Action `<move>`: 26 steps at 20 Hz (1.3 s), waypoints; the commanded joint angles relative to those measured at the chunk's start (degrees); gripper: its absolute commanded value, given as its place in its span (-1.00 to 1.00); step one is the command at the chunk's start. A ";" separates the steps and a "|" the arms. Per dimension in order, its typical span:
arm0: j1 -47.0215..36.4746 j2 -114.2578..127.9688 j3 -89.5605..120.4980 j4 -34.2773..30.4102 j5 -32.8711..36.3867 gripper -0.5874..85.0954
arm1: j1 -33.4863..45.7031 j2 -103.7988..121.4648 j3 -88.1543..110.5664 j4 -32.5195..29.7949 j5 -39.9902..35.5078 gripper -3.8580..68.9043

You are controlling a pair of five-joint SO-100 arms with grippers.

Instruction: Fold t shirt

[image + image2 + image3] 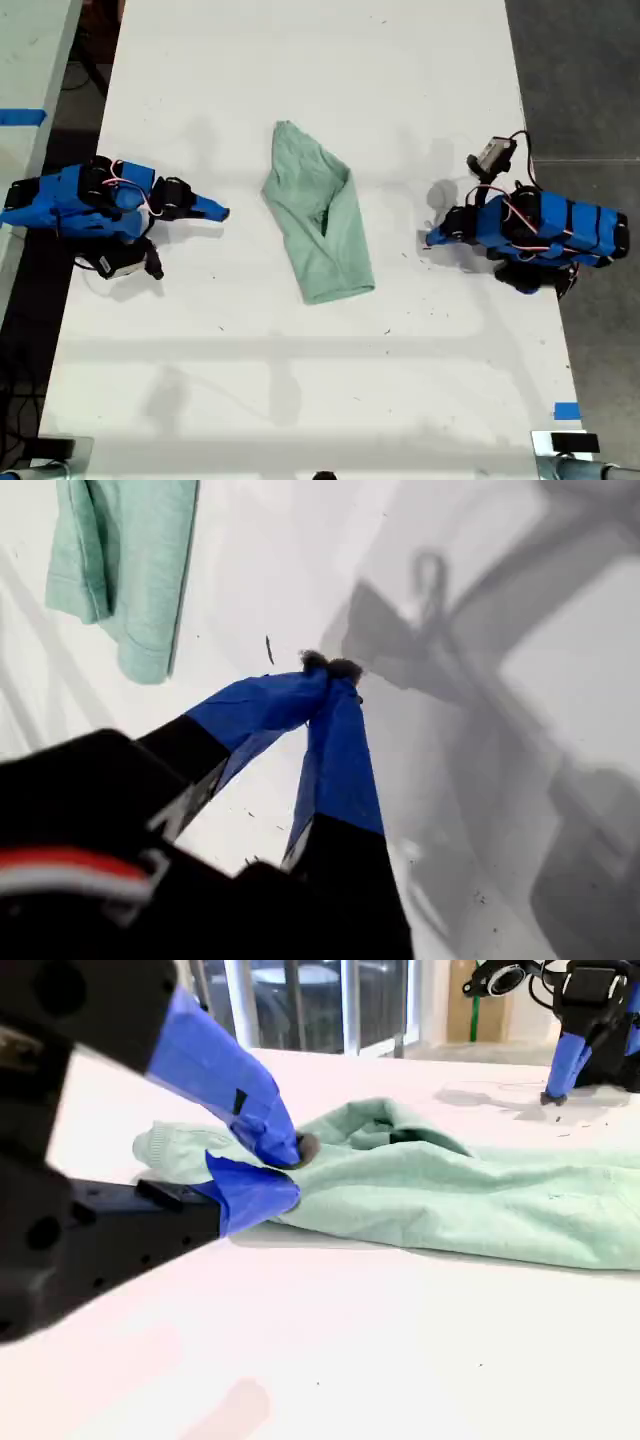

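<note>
Blue jaws together, clear of t shirt

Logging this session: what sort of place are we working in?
Probably a lab or workshop bench: a bare white table with blue tape markers, the t shirt between two arms, and large windows in my second wrist view.

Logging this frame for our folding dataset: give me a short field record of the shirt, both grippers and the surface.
t shirt: pale mint-green, rumpled, roughly doubled lengthwise, mid-table
my first gripper: shut, empty, tips down at the table, clear of the shirt, on the exterior view's right
my second gripper: shut, empty, short of the shirt, on the exterior view's left
table: white
fold status: not yet neat
</note>
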 commanded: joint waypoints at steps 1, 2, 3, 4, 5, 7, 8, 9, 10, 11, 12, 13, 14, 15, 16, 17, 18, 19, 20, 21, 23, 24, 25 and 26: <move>-0.26 0.53 0.26 0.26 -1.14 -0.91 | -0.44 0.88 1.67 -0.26 -0.62 -0.94; -0.18 0.53 0.26 0.26 -1.14 -0.95 | -0.44 0.88 1.67 -0.26 -0.62 -0.94; -0.18 0.53 0.26 0.26 -1.14 -0.99 | -0.44 0.88 1.67 -0.26 -0.62 -0.94; -0.18 0.53 0.26 0.26 -1.14 -0.99 | -0.44 0.88 1.67 -0.26 -0.62 -0.94; -0.18 0.53 0.26 0.26 -1.14 -0.99 | -0.44 0.88 1.67 -0.26 -0.62 -0.94; 0.00 0.53 0.26 0.26 -1.14 -0.99 | -0.44 0.88 1.67 -0.26 -0.62 -0.94; -0.09 0.53 0.26 0.26 -1.14 -0.99 | -0.35 0.88 1.67 -0.26 -0.62 -0.94; -0.09 0.53 0.26 0.26 -1.14 -0.99 | -0.35 0.88 1.67 -0.26 -0.62 -0.94; -0.09 0.53 0.26 0.26 -1.14 -0.99 | -0.35 0.88 1.67 -0.26 -0.62 -0.94; 0.00 0.53 0.26 0.26 -1.14 -0.99 | -0.35 0.88 1.67 -0.26 -0.62 -0.94; 0.00 0.53 0.26 0.26 -1.14 -0.99 | -0.35 0.88 1.67 -0.26 -0.62 -0.94; 0.00 0.53 0.26 0.26 -1.14 -0.99 | -0.35 0.88 1.67 -0.26 -0.62 -0.94; 0.00 0.53 0.26 0.26 -1.14 -0.99 | -0.35 0.88 1.67 -0.26 -0.62 -0.94; 0.00 0.53 0.26 0.26 -1.14 -0.99 | -0.35 0.88 1.67 -0.26 -0.62 -0.94; -0.09 0.53 0.26 0.26 -1.14 -0.99 | -0.35 0.88 1.67 -0.26 -0.70 -0.94; -0.09 0.53 0.26 0.26 -1.14 -0.99 | -0.26 0.88 1.67 -0.26 -0.70 -0.94; -0.09 0.53 0.26 0.26 -1.14 -0.99 | -0.26 0.88 1.67 -0.26 -0.70 -0.94; -0.09 0.53 0.26 0.26 -1.14 -0.99 | -0.26 0.88 1.67 -0.26 -0.70 -0.94; -0.09 0.53 0.26 0.26 -1.14 -0.99 | -0.26 0.88 1.67 -0.26 -0.70 -0.94; -0.09 0.53 0.26 0.26 -1.14 -0.99 | -0.26 0.88 1.67 -0.26 -0.70 -0.94; -0.09 0.53 0.26 0.26 -1.14 -0.99 | -0.26 0.88 1.67 -0.26 -0.70 -0.94; -0.09 0.53 0.26 0.26 -1.14 -0.99 | -0.26 0.88 1.67 -0.26 -0.70 -0.94; -0.09 0.53 0.26 0.26 -1.14 -0.99 | -0.26 0.88 1.67 -0.26 -0.70 -0.94; -0.09 0.53 0.26 0.26 -1.14 -0.99 | -0.26 0.88 1.67 -0.26 -0.70 -0.94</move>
